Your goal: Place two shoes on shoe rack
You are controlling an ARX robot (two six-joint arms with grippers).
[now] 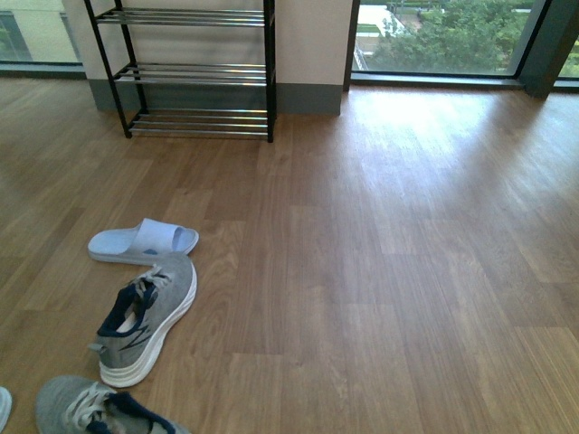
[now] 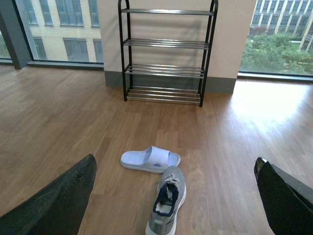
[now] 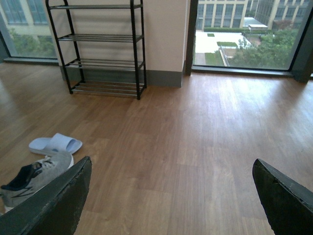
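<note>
One grey sneaker (image 1: 145,318) lies on its sole on the wooden floor (image 1: 389,271), to the robot's left, with its toe towards the shoe rack (image 1: 194,68). In the left wrist view this sneaker (image 2: 166,203) shows in the gap between the two dark fingers (image 2: 54,200) of the left gripper (image 2: 174,161). The fingers are spread wide with nothing held, and the shoe is on the floor clear of both. The right gripper (image 3: 171,160) is likewise spread wide and holds nothing. From its camera the sneaker (image 3: 32,176) sits off to one side, partly hidden behind one finger (image 3: 49,203).

A second grey sneaker (image 1: 99,411) lies nearer the robot, cut off by the picture's lower edge, so there are two sneakers. One pale blue slide slipper (image 1: 143,242) lies crosswise just beyond the first sneaker's toe (whether they touch, I cannot tell). A pale sliver (image 1: 3,407) at the front view's left edge is too small to name.

There is one rack, with a black frame and chrome rods, standing against the wall and well apart from all the shoes. The left wrist view shows four tiers on the rack (image 2: 166,54). Neither arm appears in the front view.
</note>
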